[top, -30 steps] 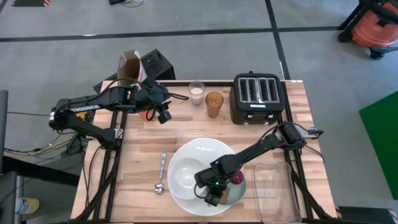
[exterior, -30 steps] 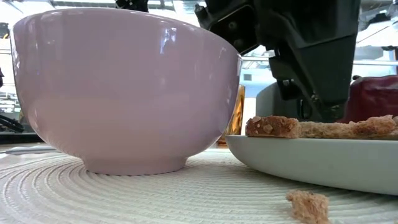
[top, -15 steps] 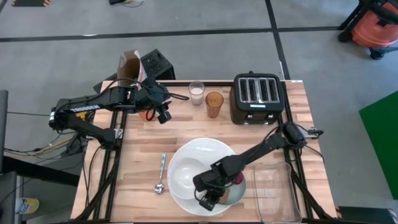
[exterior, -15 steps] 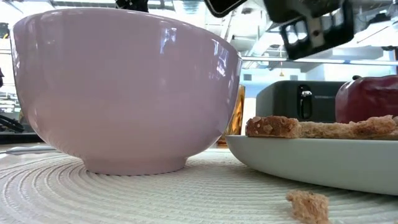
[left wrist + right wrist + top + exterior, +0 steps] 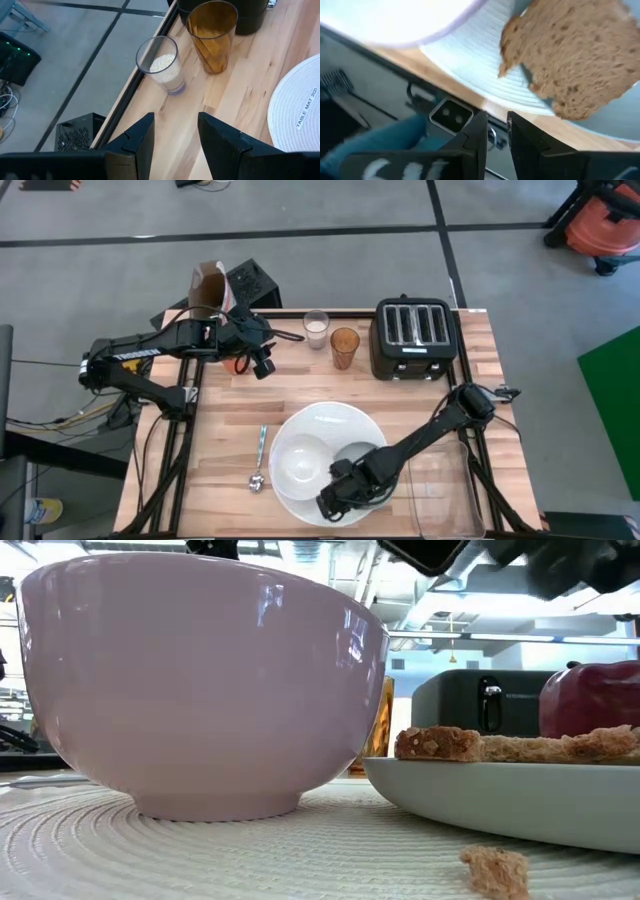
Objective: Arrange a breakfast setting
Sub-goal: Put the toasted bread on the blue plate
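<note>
A white bowl (image 5: 298, 465) (image 5: 200, 680) stands on a large round white mat (image 5: 325, 420). Beside it, a pale green small plate (image 5: 500, 795) bears a slice of toast (image 5: 500, 745) (image 5: 575, 65) and a red fruit (image 5: 595, 700). My right gripper (image 5: 327, 507) (image 5: 497, 132) hangs above the mat's near edge, clear of the plate. There is a narrow gap between its fingers and nothing in it. The teal-handled spoon (image 5: 259, 458) lies left of the mat. The clear glass (image 5: 162, 65) of white grains and amber glass (image 5: 212, 35) stand at the far edge. My left gripper (image 5: 262, 366) (image 5: 175, 135) waits open at the far left.
A black toaster (image 5: 414, 338) stands at the far right. A clear container (image 5: 440, 485) sits at the near right. The cereal box (image 5: 208, 288) stands beyond the far left corner. A toast crumb (image 5: 497, 870) lies on the mat in front of the small plate.
My right gripper has risen from the small plate, leaving the low view upward. It has drifted toward the table's near edge and rolled about its own axis. The toast and the fruit have stayed on the plate.
</note>
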You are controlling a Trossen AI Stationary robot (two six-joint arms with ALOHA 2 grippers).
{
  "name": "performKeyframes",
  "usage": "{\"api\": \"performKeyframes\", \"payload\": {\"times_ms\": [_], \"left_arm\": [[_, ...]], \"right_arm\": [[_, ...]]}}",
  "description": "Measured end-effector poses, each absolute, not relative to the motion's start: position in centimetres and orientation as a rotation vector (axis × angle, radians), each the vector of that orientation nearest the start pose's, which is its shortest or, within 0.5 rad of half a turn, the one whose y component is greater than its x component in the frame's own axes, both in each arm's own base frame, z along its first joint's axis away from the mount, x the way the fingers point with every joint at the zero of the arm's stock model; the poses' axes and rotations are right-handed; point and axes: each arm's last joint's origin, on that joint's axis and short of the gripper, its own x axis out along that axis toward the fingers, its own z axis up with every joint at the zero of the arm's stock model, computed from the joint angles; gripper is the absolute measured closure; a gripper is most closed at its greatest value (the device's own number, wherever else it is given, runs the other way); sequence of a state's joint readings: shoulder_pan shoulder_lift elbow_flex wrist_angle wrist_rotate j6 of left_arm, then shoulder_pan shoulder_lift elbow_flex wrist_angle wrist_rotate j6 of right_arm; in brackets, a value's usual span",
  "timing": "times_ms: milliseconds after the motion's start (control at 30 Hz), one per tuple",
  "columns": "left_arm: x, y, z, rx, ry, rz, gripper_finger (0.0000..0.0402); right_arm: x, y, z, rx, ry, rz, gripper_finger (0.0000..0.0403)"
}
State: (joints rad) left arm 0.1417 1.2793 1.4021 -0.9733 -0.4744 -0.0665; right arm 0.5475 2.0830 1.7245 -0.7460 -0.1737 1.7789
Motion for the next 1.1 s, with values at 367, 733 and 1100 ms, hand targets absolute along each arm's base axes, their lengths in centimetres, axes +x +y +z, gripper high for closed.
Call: {"api": "performKeyframes", "payload": {"times_ms": [367, 733, 1100], "left_arm": [[23.7, 4.7, 37.6, 0.085, 0.832, 0.604, 0.0262], [23.7, 4.7, 37.6, 0.099, 0.837, 0.597, 0.0262], [23.7, 4.7, 37.6, 0.098, 0.837, 0.596, 0.0262]], "right_arm": [[36.4, 24.3, 21.5, 1.403, 1.250, -0.710, 0.0308], [36.1, 24.4, 21.1, 1.423, 1.245, -0.756, 0.0308], [35.0, 24.8, 19.2, 1.416, 1.267, -0.821, 0.0308]]}}
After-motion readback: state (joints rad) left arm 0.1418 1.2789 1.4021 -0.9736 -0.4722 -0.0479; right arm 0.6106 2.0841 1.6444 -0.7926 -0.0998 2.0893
